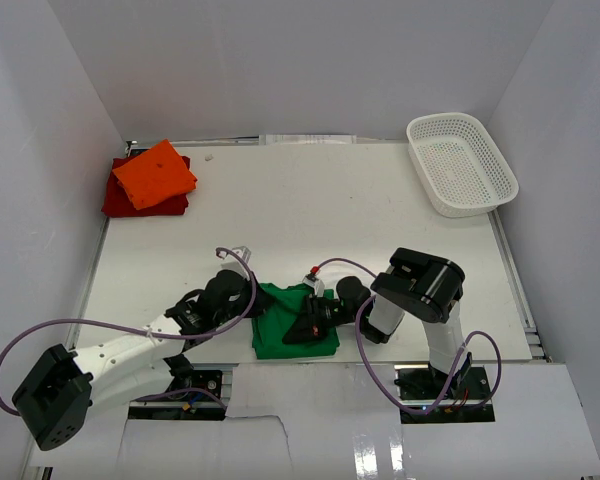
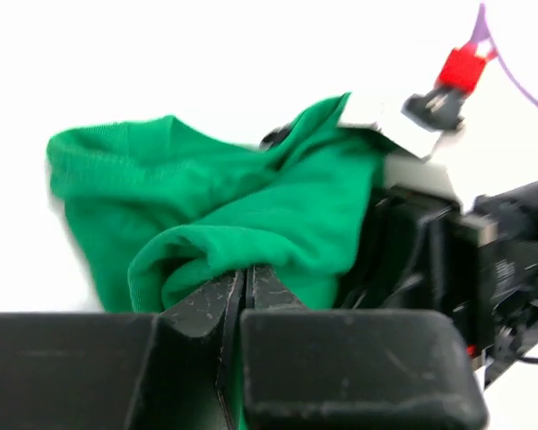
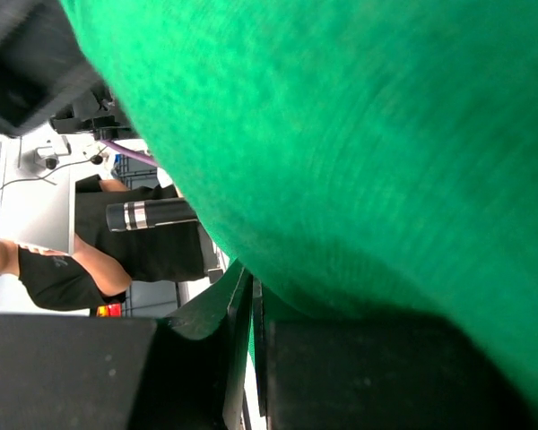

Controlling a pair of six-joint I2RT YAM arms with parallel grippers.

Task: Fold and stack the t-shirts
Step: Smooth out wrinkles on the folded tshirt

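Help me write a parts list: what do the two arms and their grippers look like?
The left arm and right arm have white links between black cylindrical joint housings, each trailing a lavender cable. The left gripper and right gripper have matte black wedge fingers. A red connector marks the right wrist.

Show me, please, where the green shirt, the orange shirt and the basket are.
green shirt [image 1: 273, 337], top view, on its bare lower left part.
orange shirt [image 1: 155, 174], top view, on the middle of its folded top face.
basket [image 1: 500, 152], top view, on its right rim.
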